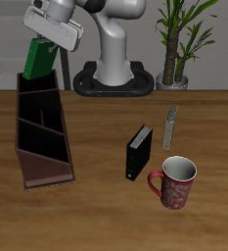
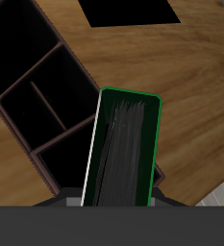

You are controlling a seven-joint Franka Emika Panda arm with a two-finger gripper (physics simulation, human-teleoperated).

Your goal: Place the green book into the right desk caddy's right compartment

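Note:
My gripper (image 1: 45, 41) is shut on the green book (image 1: 35, 61), holding it upright by its top end. The book hangs over the far end of the right desk caddy (image 1: 47, 147), a long reddish-brown box with a black inside. Its lower edge is just above the right compartment (image 1: 34, 94), the end section farthest from the camera. I cannot tell whether the book touches the rim. In the wrist view the green book (image 2: 123, 144) fills the middle, with the caddy (image 2: 32, 96) and its slanted dividers beside and behind it.
A small black book (image 1: 138, 152) stands near the table's middle. A red patterned mug (image 1: 174, 182) sits nearer the front edge. A thin grey object (image 1: 171, 125) lies behind the mug. The robot base (image 1: 113, 71) and a potted plant (image 1: 174, 44) are at the back.

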